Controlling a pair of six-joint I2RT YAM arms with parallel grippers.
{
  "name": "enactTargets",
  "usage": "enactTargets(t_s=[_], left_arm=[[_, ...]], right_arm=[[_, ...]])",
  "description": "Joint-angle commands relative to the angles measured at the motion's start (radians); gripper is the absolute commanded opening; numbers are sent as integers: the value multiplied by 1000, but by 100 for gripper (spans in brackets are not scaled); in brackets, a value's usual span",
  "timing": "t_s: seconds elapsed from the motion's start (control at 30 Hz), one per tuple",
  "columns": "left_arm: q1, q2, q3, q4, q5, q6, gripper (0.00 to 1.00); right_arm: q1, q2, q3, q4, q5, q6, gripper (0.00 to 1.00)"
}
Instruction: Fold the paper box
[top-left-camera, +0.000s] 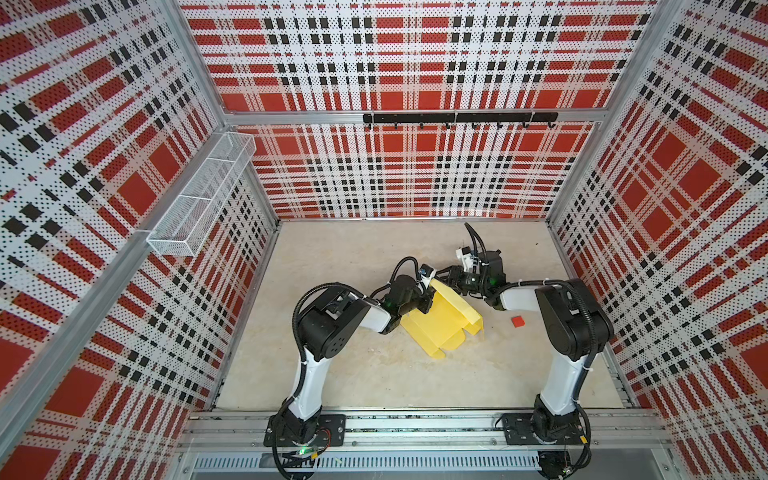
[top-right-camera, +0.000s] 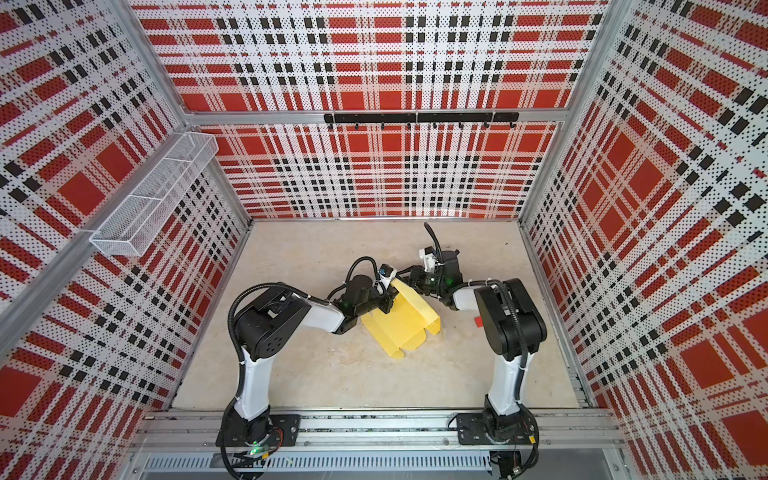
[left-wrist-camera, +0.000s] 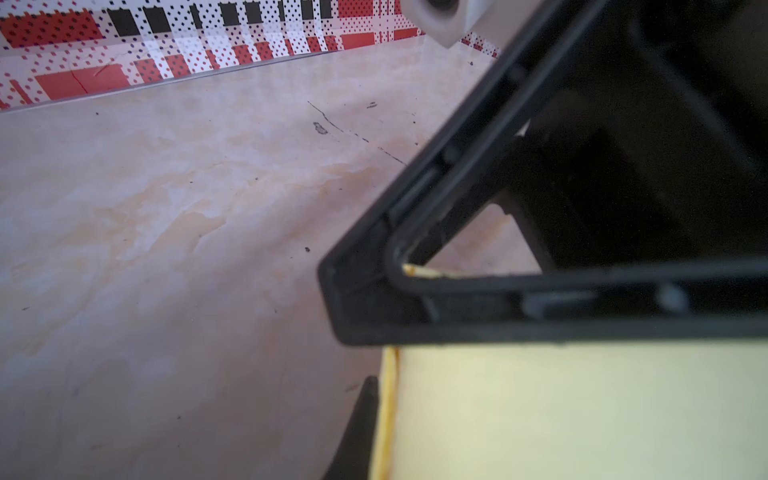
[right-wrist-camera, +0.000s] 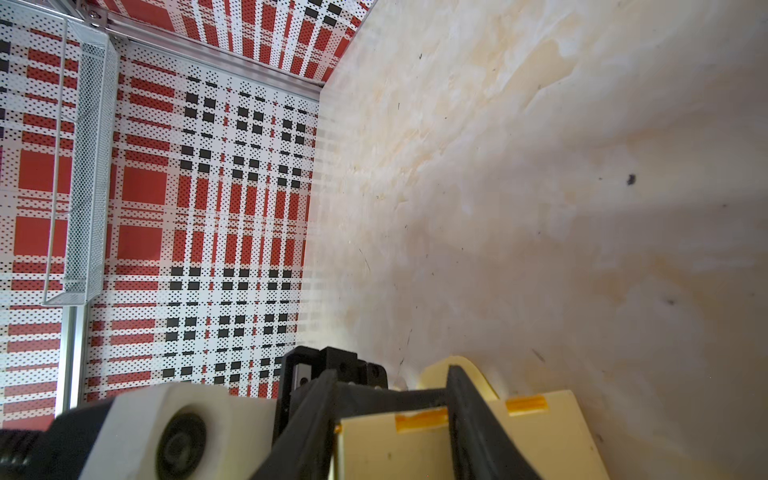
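Plaid perforated walls around a beige marbled tabletop. Near its middle, between both arms, lies the paper box, partly folded, one long flap raised toward the right arm. Left gripper clamped on the card's left rear edge. Right gripper jaws apart, fingers across the raised flap beside two orange marks. Small red square well apart on the right.

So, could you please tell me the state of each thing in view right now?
box: partly folded, one long flap raised, on the table.
left pincer: shut on the box's edge.
right pincer: open, at the raised flap.
red piece: loose on the table, apart from the box.
basket: hanging on the wall.
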Motion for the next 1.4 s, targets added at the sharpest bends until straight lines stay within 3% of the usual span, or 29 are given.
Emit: enactTargets(t_s=[0.0, 0.37, 0.7, 0.87, 1.0, 1.2, 1.37], left_arm=[[-36, 11, 28, 3, 19, -8, 23], [-58, 16, 3, -5, -31, 32, 26], [-67, -2, 31, -88, -118, 68, 14], [-62, -2, 32, -90, -120, 72, 11], [-59, -42, 13, -93, -111, 91, 26], [-34, -106, -40, -90, -85, 107, 32], [-5, -136, -73, -57, 1, 116, 36]], right_arm=[[36, -1, -37, 18, -28, 32, 44], [35, -27, -65, -17, -13, -5, 43], [35, -2, -99, 105, -19, 74, 41], [33, -21, -92, 56, -7, 36, 40], [24, -26, -102, 74, -10, 46, 40], [9, -21, -127, 120, -8, 71, 40], [7, -22, -132, 97, 6, 46, 40]])
